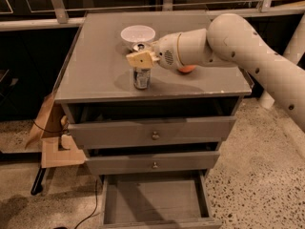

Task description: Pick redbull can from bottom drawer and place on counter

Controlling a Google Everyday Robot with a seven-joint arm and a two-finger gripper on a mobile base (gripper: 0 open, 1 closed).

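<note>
The redbull can [141,78] stands upright on the counter [95,70], near its front edge and a little left of the middle. My gripper [142,59] is around the upper part of the can, with the arm reaching in from the right. The bottom drawer [155,202] is pulled out and shows a bare grey floor.
A white bowl [138,34] sits on the counter behind the can. An orange [187,69] lies partly hidden behind my wrist. The two upper drawers [153,133] stand slightly ajar. Cardboard boxes [52,142] lie on the floor at the left.
</note>
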